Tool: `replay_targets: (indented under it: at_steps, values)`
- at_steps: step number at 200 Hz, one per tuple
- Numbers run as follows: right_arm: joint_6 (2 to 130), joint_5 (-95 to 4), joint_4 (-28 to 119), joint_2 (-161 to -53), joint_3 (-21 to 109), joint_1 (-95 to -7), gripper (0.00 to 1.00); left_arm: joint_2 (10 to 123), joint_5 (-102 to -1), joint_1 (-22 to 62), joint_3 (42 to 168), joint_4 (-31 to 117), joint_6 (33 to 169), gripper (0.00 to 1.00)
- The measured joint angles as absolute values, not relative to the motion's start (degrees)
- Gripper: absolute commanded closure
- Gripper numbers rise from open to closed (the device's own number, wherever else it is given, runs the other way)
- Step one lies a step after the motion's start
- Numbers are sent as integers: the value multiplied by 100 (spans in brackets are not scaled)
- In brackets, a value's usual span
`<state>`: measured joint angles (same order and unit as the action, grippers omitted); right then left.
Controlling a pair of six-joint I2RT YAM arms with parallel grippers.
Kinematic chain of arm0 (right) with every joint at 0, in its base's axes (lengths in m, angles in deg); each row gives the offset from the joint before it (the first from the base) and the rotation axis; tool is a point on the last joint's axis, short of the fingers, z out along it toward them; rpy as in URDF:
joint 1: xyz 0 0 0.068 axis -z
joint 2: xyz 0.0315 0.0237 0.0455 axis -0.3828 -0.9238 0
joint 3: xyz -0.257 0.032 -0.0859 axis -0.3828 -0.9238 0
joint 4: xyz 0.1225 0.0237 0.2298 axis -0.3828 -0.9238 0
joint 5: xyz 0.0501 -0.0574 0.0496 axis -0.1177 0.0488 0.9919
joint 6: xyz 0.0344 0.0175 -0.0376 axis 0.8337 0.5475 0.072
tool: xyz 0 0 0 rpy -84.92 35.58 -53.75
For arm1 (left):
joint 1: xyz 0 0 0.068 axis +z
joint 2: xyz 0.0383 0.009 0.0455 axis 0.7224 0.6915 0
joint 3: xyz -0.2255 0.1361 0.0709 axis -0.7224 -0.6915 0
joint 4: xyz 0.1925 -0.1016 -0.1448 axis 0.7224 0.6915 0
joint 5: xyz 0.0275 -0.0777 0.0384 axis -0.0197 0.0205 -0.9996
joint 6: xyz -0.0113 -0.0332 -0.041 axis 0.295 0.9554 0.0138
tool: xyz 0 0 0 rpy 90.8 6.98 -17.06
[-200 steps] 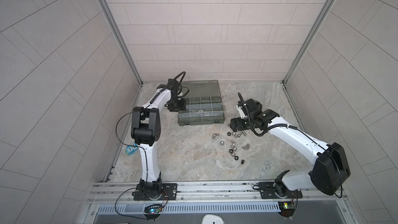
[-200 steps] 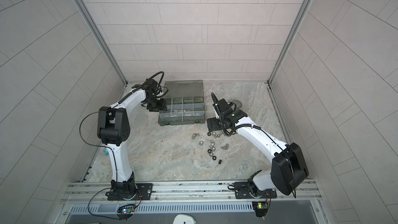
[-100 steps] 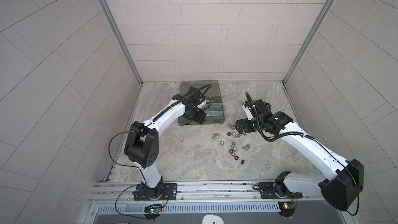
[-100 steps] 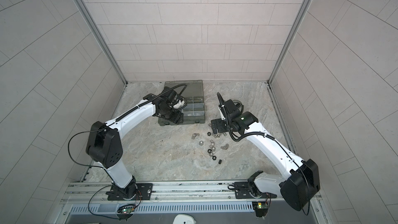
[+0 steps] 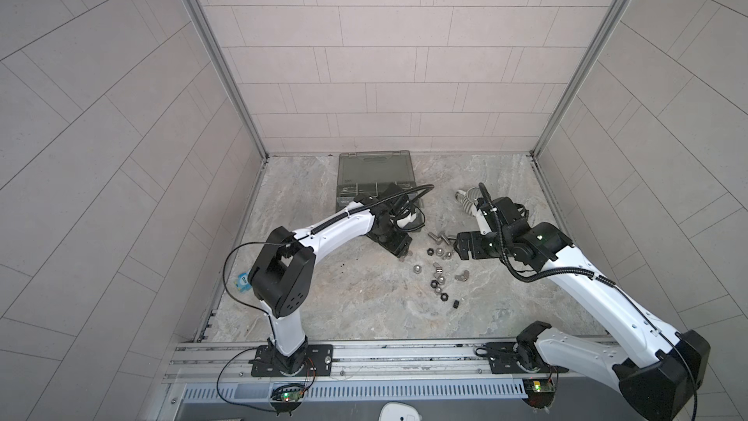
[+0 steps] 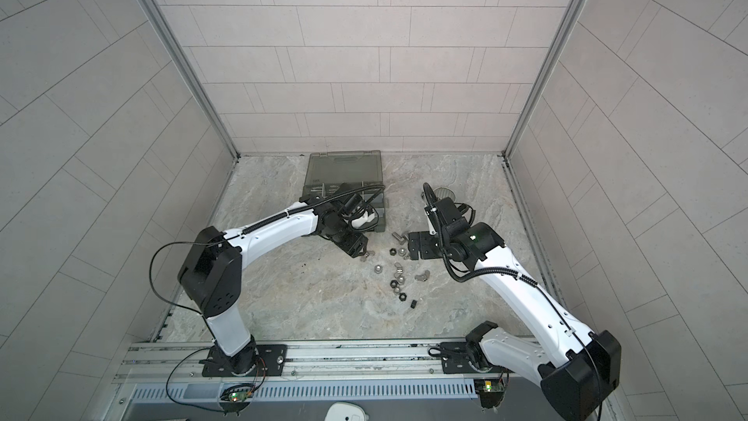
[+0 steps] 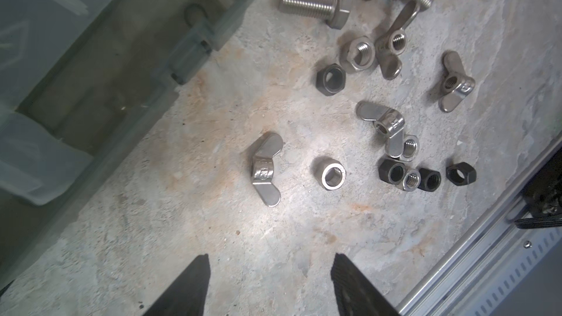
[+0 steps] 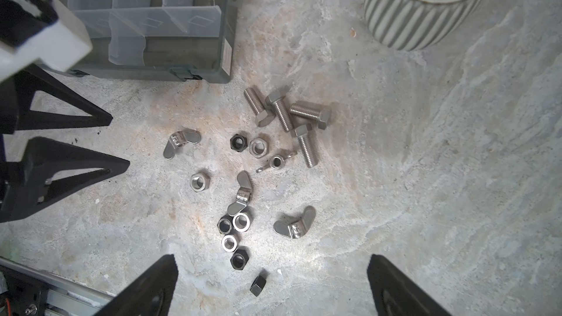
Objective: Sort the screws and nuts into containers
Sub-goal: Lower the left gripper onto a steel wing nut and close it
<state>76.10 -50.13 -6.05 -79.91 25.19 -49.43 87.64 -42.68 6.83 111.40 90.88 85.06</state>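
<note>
We find the left gripper [image 7: 270,265] open and empty near a wing nut [image 7: 265,171], and the right gripper [image 8: 272,261] likewise above the nuts [image 8: 199,181]. These and the screws [image 8: 281,113] lie loose at the middle of the table [image 8: 425,193], just beside the organizer case [image 8: 227,25]. We judge a pick approach to be in hand; the next move calls for descending and straddling one piece.
</note>
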Motion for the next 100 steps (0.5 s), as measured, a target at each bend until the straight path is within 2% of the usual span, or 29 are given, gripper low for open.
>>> replay_targets:
  at_steps: [73, 100]
  values:
    - [7780, -5166, -1099, -7252, 2336, -4879, 1, 9168, -4700, 513, 10938, 8612, 8788, 29]
    - [7794, -5201, -1209, -7171, 2301, -4855, 1, 9306, -4759, 469, 10938, 8430, 8895, 38]
